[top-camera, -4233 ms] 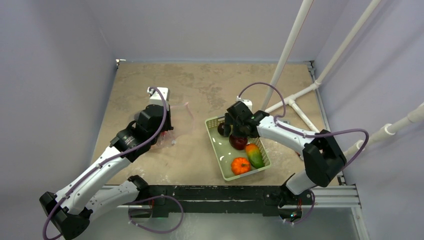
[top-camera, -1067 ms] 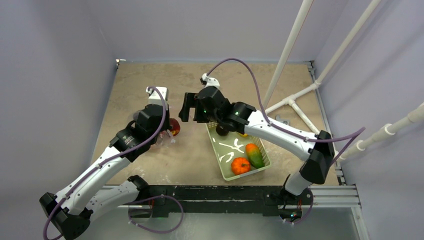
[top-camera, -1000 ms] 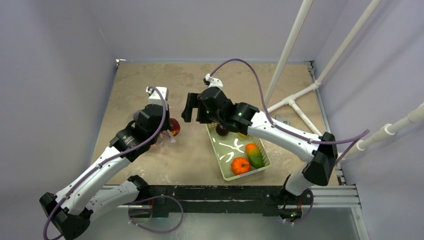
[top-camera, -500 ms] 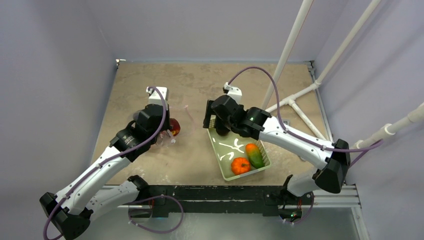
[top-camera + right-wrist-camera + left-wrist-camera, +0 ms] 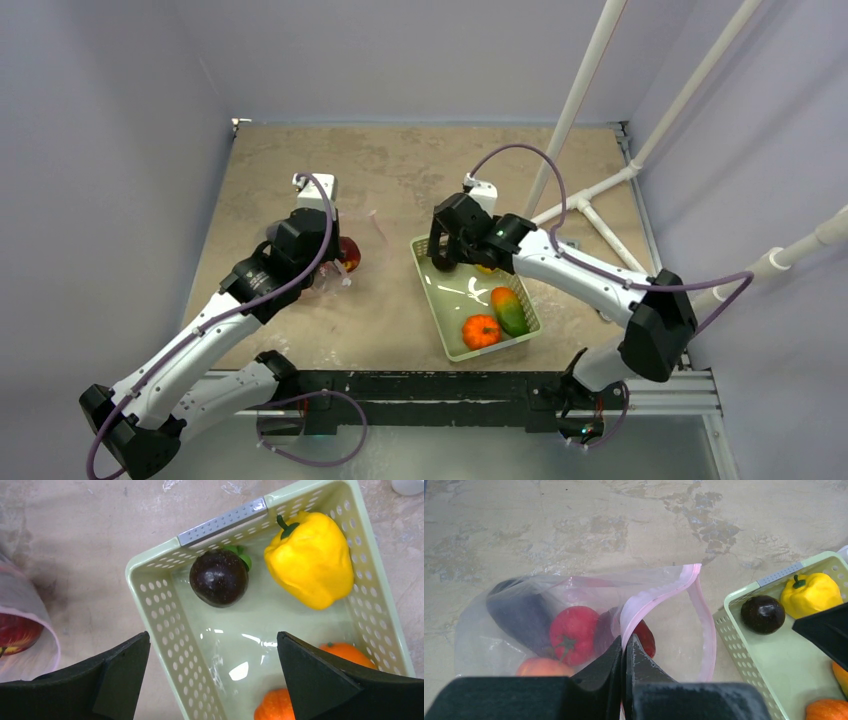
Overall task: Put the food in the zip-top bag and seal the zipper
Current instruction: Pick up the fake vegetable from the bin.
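Loading step. Left pincer (image 5: 625,645) clamped shut on zipper (image 5: 659,597), bag mouth open. Right pincer (image 5: 210,647) wide apart, empty; dark fruit (image 5: 219,577) just ahead: likely next grasp.

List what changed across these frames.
The right gripper carried a red fruit from the basket leftward into the zip-top bag, let go, and returned over the basket, open and empty. The left gripper stayed pinched on the bag's pink mouth edge; the basket did not move.

Mottled tan table (image 5: 400,170) with clear zip-top bag (image 5: 574,590) at left, pale green basket (image 5: 165,615) beside it, white pipes (image 5: 583,207) far right.
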